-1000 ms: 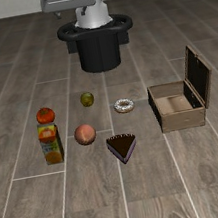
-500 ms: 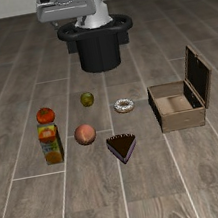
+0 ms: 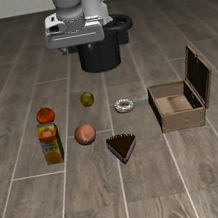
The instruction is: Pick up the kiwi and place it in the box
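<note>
Approach step, I judge: the gripper (image 3: 77, 43) hangs at top centre, spread or pressed together I cannot tell; the kiwi (image 3: 86, 99) lies untouched left of centre, the box (image 3: 181, 121) at right; next, lower over the kiwi

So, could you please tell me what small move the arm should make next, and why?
Probably bring the hand forward and down over the small round green kiwi: the hand hangs up near the black base, well apart from the kiwi, which lies untouched on the wooden floor.
</note>
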